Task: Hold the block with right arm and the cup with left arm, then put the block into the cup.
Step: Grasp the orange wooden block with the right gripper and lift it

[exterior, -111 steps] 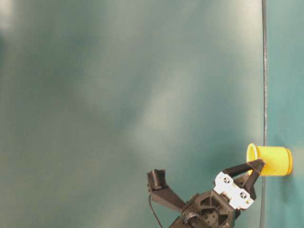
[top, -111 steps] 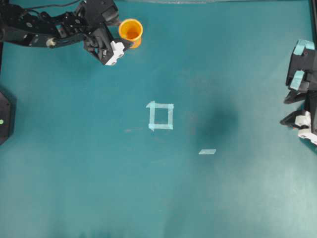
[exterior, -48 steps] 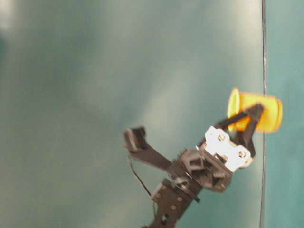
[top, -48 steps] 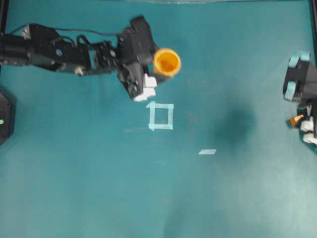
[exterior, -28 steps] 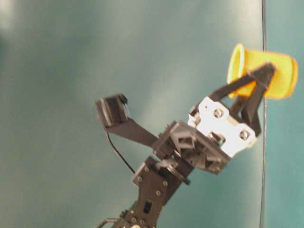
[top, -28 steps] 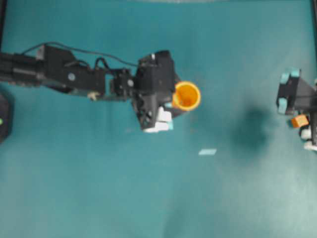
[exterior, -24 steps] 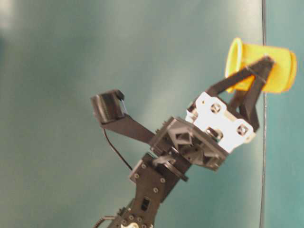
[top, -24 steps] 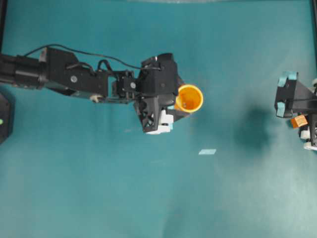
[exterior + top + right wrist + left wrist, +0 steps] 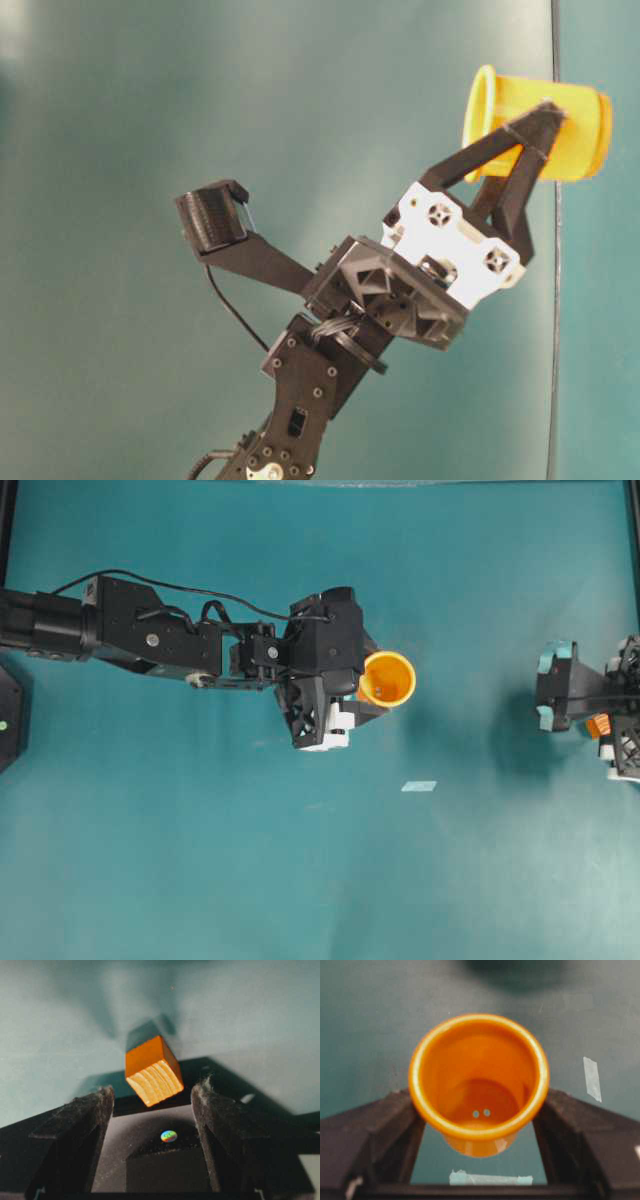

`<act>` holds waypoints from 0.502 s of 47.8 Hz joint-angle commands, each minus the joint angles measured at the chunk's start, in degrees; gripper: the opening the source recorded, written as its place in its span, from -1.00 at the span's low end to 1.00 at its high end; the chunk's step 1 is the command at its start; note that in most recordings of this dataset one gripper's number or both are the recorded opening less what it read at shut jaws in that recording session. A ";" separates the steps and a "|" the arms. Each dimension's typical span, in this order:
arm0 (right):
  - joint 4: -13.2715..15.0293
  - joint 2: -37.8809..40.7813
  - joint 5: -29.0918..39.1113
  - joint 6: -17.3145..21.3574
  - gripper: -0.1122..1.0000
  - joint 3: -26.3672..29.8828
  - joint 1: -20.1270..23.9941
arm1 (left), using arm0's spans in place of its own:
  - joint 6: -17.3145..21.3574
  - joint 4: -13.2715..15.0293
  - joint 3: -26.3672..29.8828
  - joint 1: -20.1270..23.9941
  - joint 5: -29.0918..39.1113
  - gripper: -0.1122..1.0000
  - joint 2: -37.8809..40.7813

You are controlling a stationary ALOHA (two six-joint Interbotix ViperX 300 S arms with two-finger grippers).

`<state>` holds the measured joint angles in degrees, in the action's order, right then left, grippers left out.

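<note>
The teal table [image 9: 200,860] is filling the overhead view; the left arm [image 9: 150,640] is reaching in from nine o'clock, its jaws clamping the cup [image 9: 387,679] upright near the centre. At three o'clock, the right arm [image 9: 575,695] is showing the block [image 9: 152,1071] tilted between jaws standing apart, not touching it.

Robot lab bench: bare teal table mat [image 9: 200,860] with a tape strip [image 9: 419,786] stuck on it, two black robot arms [image 9: 150,640] mounted at opposite sides.
</note>
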<state>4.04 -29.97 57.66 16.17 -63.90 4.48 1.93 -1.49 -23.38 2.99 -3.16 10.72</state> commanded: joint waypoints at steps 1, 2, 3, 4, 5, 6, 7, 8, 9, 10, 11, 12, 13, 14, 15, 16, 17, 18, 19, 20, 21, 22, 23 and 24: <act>0.18 0.88 -0.26 0.09 0.36 1.23 0.18 | -0.09 -0.18 1.14 0.00 -0.26 0.38 -1.05; 0.18 1.05 -0.18 0.09 0.36 1.14 0.18 | -0.09 -0.09 1.14 0.00 -0.26 0.38 -1.05; 0.18 1.23 -0.18 0.09 0.36 1.23 0.18 | -0.09 -0.18 1.14 0.09 -0.26 0.38 -1.05; 0.18 1.41 -0.18 0.09 0.36 1.14 0.18 | -0.09 -0.09 1.14 0.09 -0.26 0.38 -1.05; 0.18 1.58 -0.18 0.09 0.36 1.23 0.18 | -0.09 -0.09 1.14 0.09 -0.26 0.38 -1.05; 0.18 1.67 -0.18 0.09 0.36 1.23 0.18 | -0.09 -0.18 1.05 0.00 -0.26 0.38 -1.05; 0.18 1.85 -0.18 0.09 0.36 1.23 0.18 | -0.09 -0.09 1.05 0.09 -0.26 0.38 -1.05; 0.18 1.93 -0.18 0.09 0.36 1.23 0.18 | -0.09 -0.18 1.05 0.09 -0.26 0.38 -1.05; 0.18 1.93 -0.18 0.09 0.36 1.23 0.18 | -0.09 -0.18 1.05 0.09 -0.35 0.38 -1.05; 0.18 2.02 -0.18 0.09 0.36 1.23 0.18 | -0.09 -0.09 1.05 0.09 -0.26 0.38 -1.05; 0.18 2.11 -0.18 0.18 0.36 1.23 0.18 | -0.09 -0.09 1.05 0.09 -0.26 0.38 -1.05; 0.18 2.11 -0.18 0.18 0.36 1.23 0.18 | -0.09 -0.09 1.05 0.00 -0.26 0.38 -1.05; 0.18 2.20 -0.18 0.18 0.36 1.23 0.18 | -0.09 -0.09 1.05 0.00 -0.35 0.38 -1.05; 0.18 2.29 -0.09 0.18 0.36 1.23 0.18 | -0.09 -0.18 1.05 0.09 -0.26 0.38 -1.05; 0.18 2.46 -0.18 0.18 0.36 1.23 0.18 | -0.09 -0.09 1.05 0.00 -0.26 0.38 -1.05; 0.18 2.55 -0.18 0.18 0.36 1.32 0.18 | -0.09 -0.18 1.05 0.00 -0.26 0.38 -1.05; 0.18 2.72 -0.18 0.18 0.36 1.32 0.18 | -0.09 -0.18 1.05 0.09 -0.26 0.38 -1.05; 0.18 2.81 -0.18 0.18 0.36 1.32 0.18 | -0.09 -0.09 1.05 0.09 -0.26 0.38 -1.05; 0.18 2.99 -0.18 0.18 0.36 1.41 0.18 | -0.09 -0.18 1.05 0.00 -0.26 0.38 -1.05; 0.18 3.16 -0.26 0.18 0.36 1.49 0.18 | -0.09 -0.09 1.05 0.09 -0.26 0.38 -1.05; 0.18 3.34 -0.18 0.18 0.36 1.49 0.18 | -0.09 -0.18 1.05 0.00 -0.26 0.38 -1.05; 0.18 3.60 -0.26 0.18 0.36 1.58 0.18 | -0.09 -0.18 1.05 0.00 -0.26 0.38 -1.14; 0.18 3.78 -0.26 0.18 0.36 1.67 0.18 | -0.09 -0.09 1.05 0.09 -0.26 0.38 -1.14; 0.18 4.04 -0.35 0.18 0.36 1.76 0.18 | -0.09 -0.09 1.05 0.00 -0.26 0.38 -1.14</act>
<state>4.04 -26.19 57.57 16.17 -63.46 4.57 1.93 -1.49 -23.47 2.99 -3.16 10.72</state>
